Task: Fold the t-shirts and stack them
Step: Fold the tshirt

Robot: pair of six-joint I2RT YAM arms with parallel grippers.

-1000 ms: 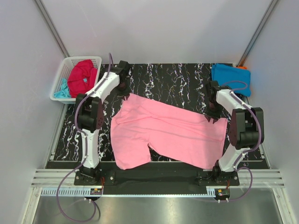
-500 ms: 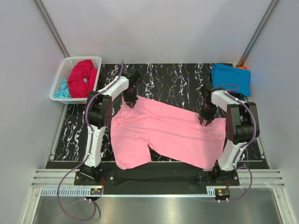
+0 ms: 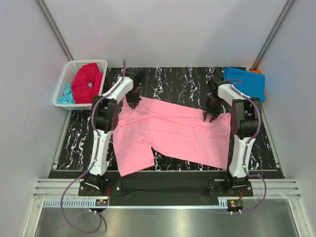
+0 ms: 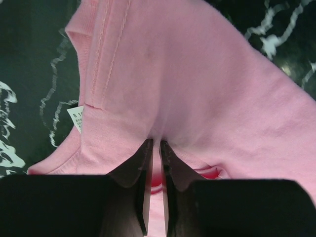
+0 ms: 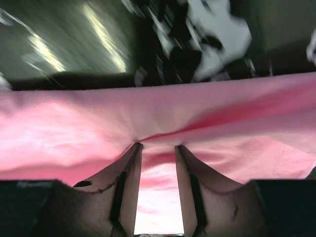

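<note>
Pink t-shirt (image 3: 173,133) dragged farther back, left fingers (image 4: 134,170) pressing on it, right fingers (image 5: 129,168) parted, hold unclear.

Pink t-shirt (image 3: 173,136) now lies farther back than a second ago, its near hem dragged along behind both grippers. Left gripper (image 3: 134,102), clear of the cloth then, now presses on it just beside the collar (image 4: 91,74). Right gripper (image 3: 209,116) has pulled back and inward, with cloth bunched at its fingertips.
</note>
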